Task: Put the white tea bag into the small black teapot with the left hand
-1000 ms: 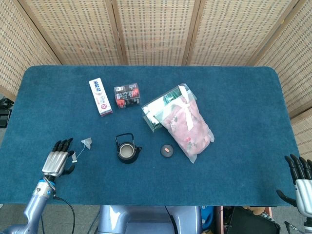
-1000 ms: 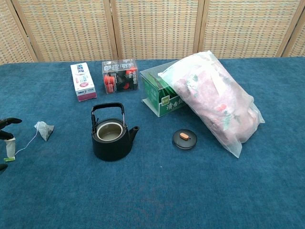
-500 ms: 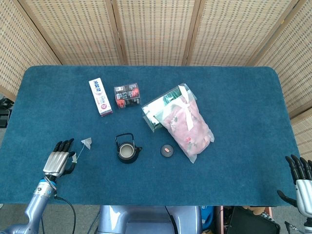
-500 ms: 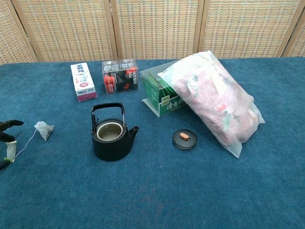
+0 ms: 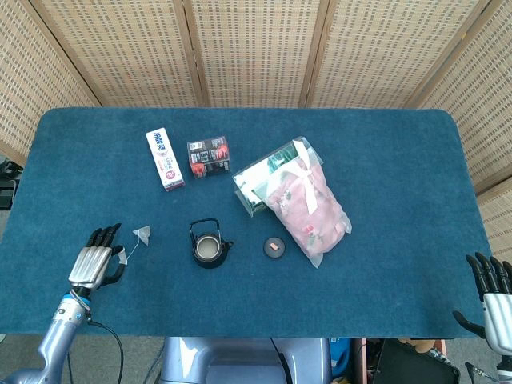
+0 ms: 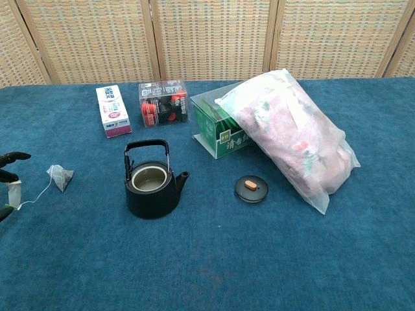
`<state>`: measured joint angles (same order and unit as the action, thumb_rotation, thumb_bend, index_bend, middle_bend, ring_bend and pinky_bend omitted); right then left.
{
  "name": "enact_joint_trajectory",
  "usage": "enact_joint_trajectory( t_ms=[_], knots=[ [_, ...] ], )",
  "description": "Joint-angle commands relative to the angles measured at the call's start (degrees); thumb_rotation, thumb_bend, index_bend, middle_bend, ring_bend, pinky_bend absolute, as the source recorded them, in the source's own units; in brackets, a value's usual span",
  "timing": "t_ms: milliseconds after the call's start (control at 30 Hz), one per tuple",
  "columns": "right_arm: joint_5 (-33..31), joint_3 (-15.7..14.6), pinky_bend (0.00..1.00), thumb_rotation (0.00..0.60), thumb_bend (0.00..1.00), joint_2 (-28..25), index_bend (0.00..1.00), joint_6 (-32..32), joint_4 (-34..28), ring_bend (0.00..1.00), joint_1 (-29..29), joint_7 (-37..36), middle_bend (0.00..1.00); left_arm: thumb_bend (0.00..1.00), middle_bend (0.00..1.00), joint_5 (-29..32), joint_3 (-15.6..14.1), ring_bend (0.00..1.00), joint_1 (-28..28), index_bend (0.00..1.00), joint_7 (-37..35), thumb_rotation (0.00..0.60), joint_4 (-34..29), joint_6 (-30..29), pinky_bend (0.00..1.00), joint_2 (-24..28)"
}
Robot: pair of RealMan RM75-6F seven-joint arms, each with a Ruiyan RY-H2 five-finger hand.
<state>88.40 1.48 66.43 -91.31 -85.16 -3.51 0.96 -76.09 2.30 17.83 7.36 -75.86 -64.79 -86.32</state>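
The white tea bag (image 5: 144, 233) (image 6: 60, 176) lies on the blue cloth left of the small black teapot (image 5: 210, 244) (image 6: 152, 184), which stands open with its handle up. A thin string runs from the bag to its paper tag (image 6: 13, 192). My left hand (image 5: 94, 261) (image 6: 8, 175) pinches that tag at the table's front left, a short way left of the bag. My right hand (image 5: 495, 296) hangs off the front right corner, fingers apart and holding nothing.
The teapot's lid (image 5: 274, 247) (image 6: 251, 188) lies right of the pot. Behind are a white and pink box (image 5: 165, 159), a small dark clear pack (image 5: 209, 157), and a green box (image 6: 224, 133) under a pink plastic bag (image 5: 308, 204).
The left hand has lifted slightly with the tag, the string still slack. The tea bag itself has barely shifted. The right hand has hardly moved.
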Motion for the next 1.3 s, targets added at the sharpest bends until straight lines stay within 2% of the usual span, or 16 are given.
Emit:
enact_joint_trajectory(
  t_ms=[33,233,567,733,1067,1300],
  knots=[
    [0.1,0.0,0.09,0.6,0.07,0.0,0.09,-0.1,0.0,0.01,0.0,-0.1,0.15,0.47,0.0,-1.2,0.3,0.0,-0.3,0.62,-1.3,0.6,-1.4,-1.5,0.0,0.9],
    [0.1,-0.1,0.09,0.6,0.07,0.4,0.09,-0.3,1.0,0.01,-0.3,-1.3,0.15,0.47,0.0,-5.2,0.7,0.0,-0.5,0.62,-3.3,0.6,-8.6,-5.8,0.0,5.5],
    [0.5,0.0,0.09,0.6,0.07,0.4,0.09,-0.4,1.4,0.01,-0.1,-1.8,0.15,0.47,0.0,-9.4,1.5,0.0,-0.3,0.62,-2.9,0.6,-14.9,-10.1,0.0,10.0],
    [0.6,-0.1,0.09,0.6,0.07,0.5,0.09,-0.2,1.4,0.01,0.1,-1.9,0.15,0.47,0.0,-11.5,2.9,0.0,0.5,0.62,-3.2,0.6,-18.3,-12.0,0.0,12.2],
    [0.6,-0.2,0.09,0.6,0.07,0.8,0.09,-0.4,1.9,0.01,-0.2,-2.4,0.15,0.47,0.0,-12.4,4.5,0.0,2.5,0.62,-3.2,0.6,-22.3,-11.6,0.0,14.5],
    [0.6,-0.2,0.09,0.6,0.07,0.9,0.09,-0.5,2.1,0.01,-0.3,-2.7,0.15,0.47,0.0,-14.1,5.6,0.0,5.1,0.62,-0.6,0.6,-25.1,-10.3,0.0,15.1]
  ],
)
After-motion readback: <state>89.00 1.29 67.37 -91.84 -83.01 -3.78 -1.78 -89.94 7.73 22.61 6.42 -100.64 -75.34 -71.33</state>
